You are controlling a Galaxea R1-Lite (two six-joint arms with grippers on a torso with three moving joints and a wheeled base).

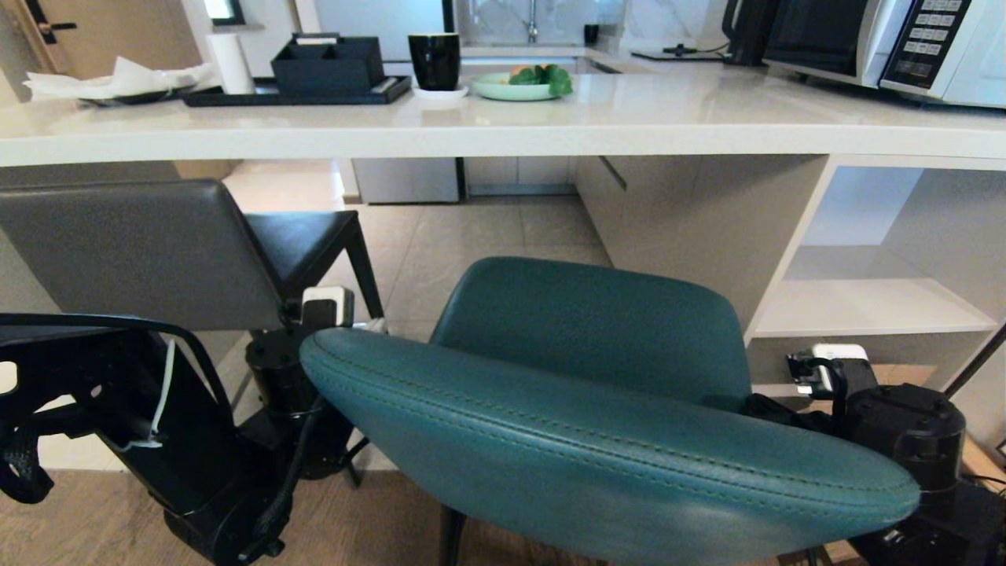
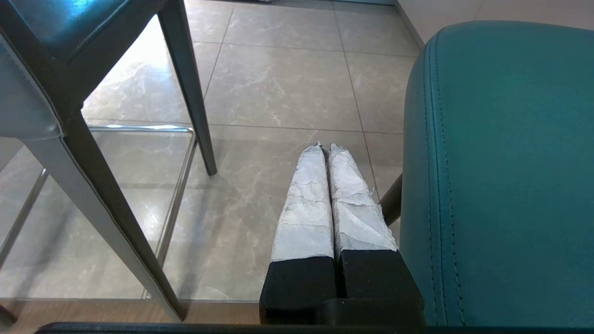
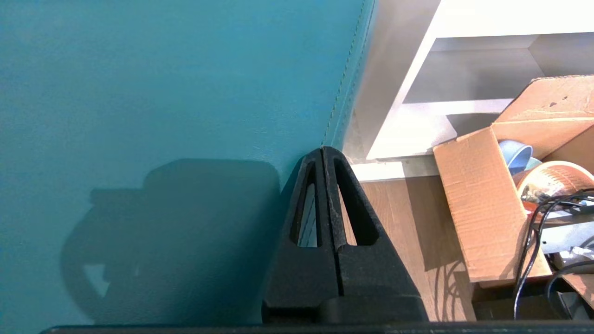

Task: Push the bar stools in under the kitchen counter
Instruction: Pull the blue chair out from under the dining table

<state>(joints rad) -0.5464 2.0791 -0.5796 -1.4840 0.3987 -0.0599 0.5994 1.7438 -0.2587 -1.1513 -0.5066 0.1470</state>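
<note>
Head view fills its lower half with the teal stool (image 1: 597, 409), curved back toward the camera and seat short of the desk (image 1: 503, 126) edge above; the grey stool (image 1: 149, 251) at left sits partly under it. Left gripper (image 2: 328, 149) and right gripper (image 3: 323, 150), both clenched empty, flank the teal back, so the push looks under way. Next, a straight shove forward, I judge. A white end panel (image 1: 786, 244) right of centre and a cardboard box (image 3: 482, 195) crowd the right side.
</note>
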